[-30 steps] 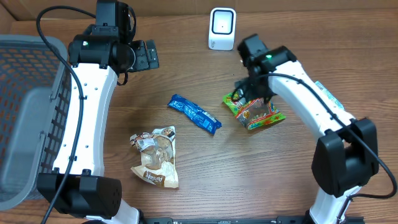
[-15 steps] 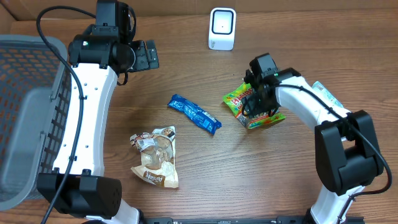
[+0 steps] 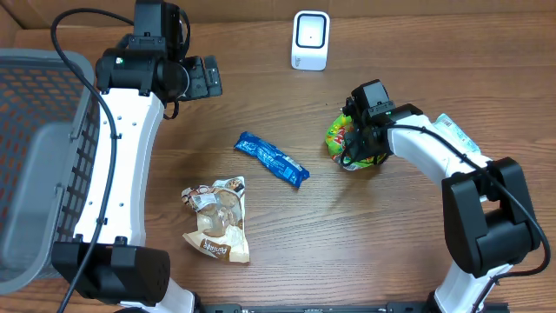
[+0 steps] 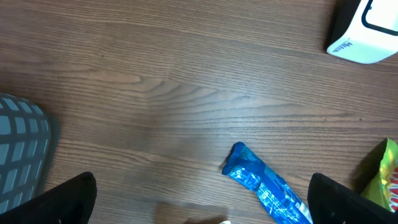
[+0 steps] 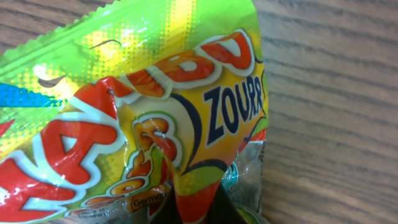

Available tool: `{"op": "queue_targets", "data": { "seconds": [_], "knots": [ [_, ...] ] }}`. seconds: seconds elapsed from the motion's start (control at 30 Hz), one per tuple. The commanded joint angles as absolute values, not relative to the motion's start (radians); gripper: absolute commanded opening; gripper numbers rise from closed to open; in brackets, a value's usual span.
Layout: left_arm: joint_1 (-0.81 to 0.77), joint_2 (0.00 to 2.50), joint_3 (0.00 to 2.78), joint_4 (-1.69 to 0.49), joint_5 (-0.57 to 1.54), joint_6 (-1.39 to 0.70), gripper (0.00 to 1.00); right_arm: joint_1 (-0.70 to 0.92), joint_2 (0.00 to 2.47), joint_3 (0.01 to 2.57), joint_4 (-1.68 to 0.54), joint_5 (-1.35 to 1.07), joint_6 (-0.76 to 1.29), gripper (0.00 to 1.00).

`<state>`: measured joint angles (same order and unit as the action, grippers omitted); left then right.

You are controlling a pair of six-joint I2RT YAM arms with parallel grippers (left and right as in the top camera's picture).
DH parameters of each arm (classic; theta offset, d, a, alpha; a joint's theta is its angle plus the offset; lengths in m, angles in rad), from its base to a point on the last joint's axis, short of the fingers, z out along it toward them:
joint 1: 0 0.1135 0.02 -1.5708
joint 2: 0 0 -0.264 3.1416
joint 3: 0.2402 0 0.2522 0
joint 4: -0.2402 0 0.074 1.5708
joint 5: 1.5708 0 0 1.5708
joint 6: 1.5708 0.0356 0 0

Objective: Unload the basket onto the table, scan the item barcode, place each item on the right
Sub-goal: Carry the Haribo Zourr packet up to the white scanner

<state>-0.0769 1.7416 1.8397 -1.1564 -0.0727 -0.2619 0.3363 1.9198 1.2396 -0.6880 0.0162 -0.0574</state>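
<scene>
We have the right gripper (image 3: 354, 144) pinched shut on the bunched Haribo bag (image 3: 335, 137) at 3 o'clock in the overhead view, with the white scanner (image 3: 310, 40) well apart at its 11 o'clock, so the right arm is nearer, while the left gripper (image 3: 204, 76) hangs open at 10 o'clock.

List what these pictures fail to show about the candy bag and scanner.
- Barcode of the green-and-yellow foil candy bag: none visible. The right wrist view shows only the printed front; in the overhead view the right gripper partly covers it.
- White box scanner: cut off by the left wrist frame's corner.
- Blue snack wrapper print: too small overhead.
</scene>
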Motion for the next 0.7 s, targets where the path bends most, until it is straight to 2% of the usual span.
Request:
{"op": "queue_targets", "data": {
  "seconds": [0.0, 0.17, 0.3, 0.67],
  "knots": [
    [-0.079, 1.747, 1.867, -1.155, -0.081, -0.258, 1.00, 0.338, 1.928, 1.301, -0.727, -0.003, 0.033, 0.04],
    [-0.079, 1.747, 1.867, -1.155, -0.081, -0.258, 1.00, 0.341, 1.845, 1.454, -0.713, -0.002, 0.099, 0.04],
    [-0.079, 1.747, 1.867, -1.155, -0.081, -0.258, 1.00, 0.350, 1.777, 1.538, -0.614, 0.024, 0.123, 0.04],
    [-0.079, 1.747, 1.867, -1.155, -0.081, -0.258, 1.00, 0.399, 1.846, 1.544, -0.041, 0.439, 0.255, 0.04]
  ]
}}
